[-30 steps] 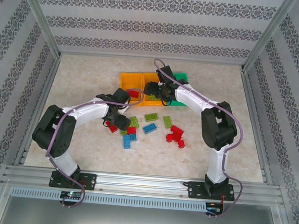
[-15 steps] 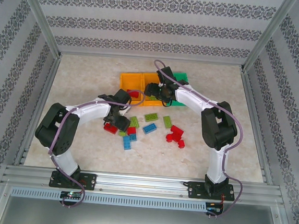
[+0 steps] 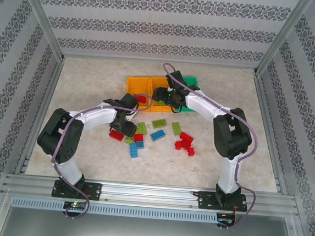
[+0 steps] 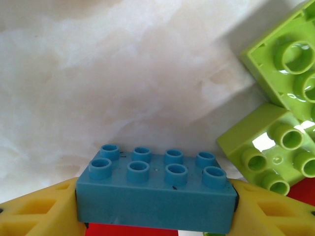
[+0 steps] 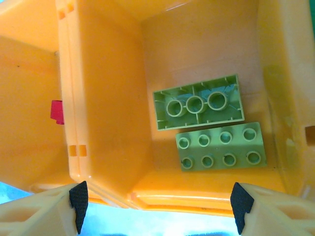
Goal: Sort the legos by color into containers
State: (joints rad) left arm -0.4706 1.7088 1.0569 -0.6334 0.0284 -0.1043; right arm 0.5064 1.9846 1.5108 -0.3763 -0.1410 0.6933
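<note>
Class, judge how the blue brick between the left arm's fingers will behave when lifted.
The blue brick looks like hard moulded plastic, so probably rigid and light. Its smooth ends may slip on the fingers. Held end to end, it should stay level.

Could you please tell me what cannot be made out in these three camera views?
Left wrist view: the full length of the left gripper's fingers, which clamp the blue studded plastic brick; the bottom edge cuts them off.
Right wrist view: the small red piece, mostly hidden by the wall of the orange plastic bin.
Top view: what lies in the green plastic bin, covered by the right arm.
</note>
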